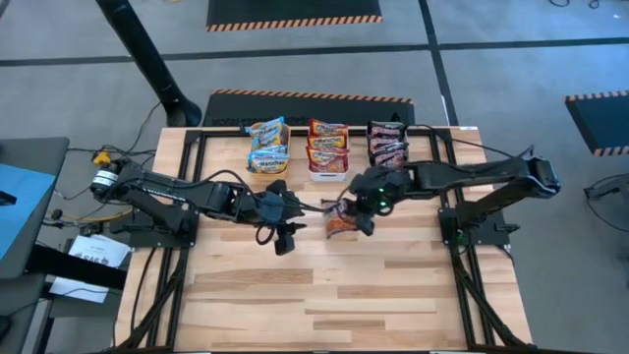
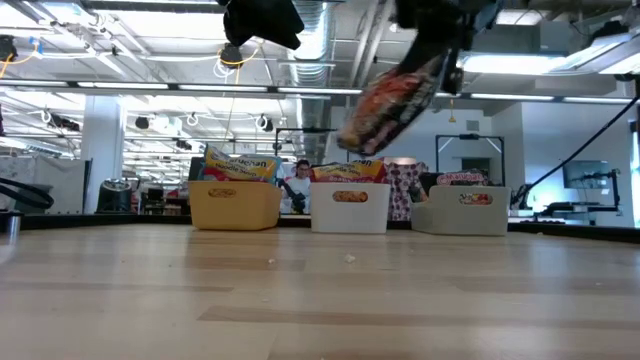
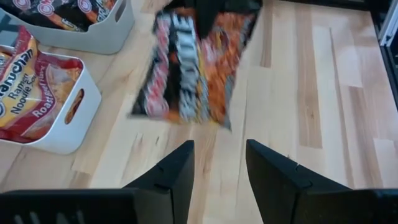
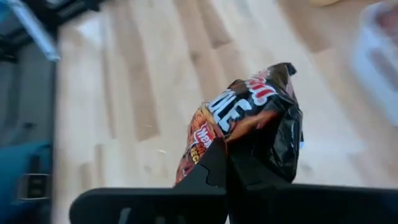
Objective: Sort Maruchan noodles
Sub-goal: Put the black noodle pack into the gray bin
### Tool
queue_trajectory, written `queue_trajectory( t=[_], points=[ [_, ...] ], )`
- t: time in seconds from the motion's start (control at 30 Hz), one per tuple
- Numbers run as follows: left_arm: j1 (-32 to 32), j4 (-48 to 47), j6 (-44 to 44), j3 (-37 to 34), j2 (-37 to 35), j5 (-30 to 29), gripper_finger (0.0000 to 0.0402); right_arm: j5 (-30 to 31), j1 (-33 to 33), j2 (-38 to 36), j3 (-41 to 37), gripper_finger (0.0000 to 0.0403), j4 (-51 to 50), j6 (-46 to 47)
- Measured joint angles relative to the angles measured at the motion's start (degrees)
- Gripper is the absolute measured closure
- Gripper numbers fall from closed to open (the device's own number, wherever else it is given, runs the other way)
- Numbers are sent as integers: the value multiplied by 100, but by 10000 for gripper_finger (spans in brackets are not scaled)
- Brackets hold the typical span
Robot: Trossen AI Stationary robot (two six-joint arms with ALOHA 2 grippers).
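Dark packet pinched by right gripper, hanging above table near bins. Left gripper spread, empty. Grip seemingly at corner only; may slip during carry.

Three bins are sitting in a row at the upper middle of the high view: an orange bin, a white bin and a grey bin. Two yellow-and-blue packets are showing in the orange bin, three red-orange packets in the white bin, and about three dark packets in the grey bin, though the exact stacks are hard to tell. One more dark packet is hanging at the frame's centre. Two arms are reaching in, each carrying one pincer: left pincer, right pincer. One worktop is carrying everything.
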Motion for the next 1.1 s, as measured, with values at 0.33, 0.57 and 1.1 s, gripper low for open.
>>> queue_trajectory(
  t=[0.33, 0.57, 1.1],
  points=[
    [0, -4, -23, 0, 0, 12, 268, 1863, 546, -1265, 0, 396, -1347, -281],
    [0, -11, -30, 0, 2, 12, 268, 2720, 821, -2279, -449, 396, -1479, -206],
    [0, -11, -30, 0, 4, 12, 268, 3200, -181, -4180, -2524, 396, -236, -111]
  ],
)
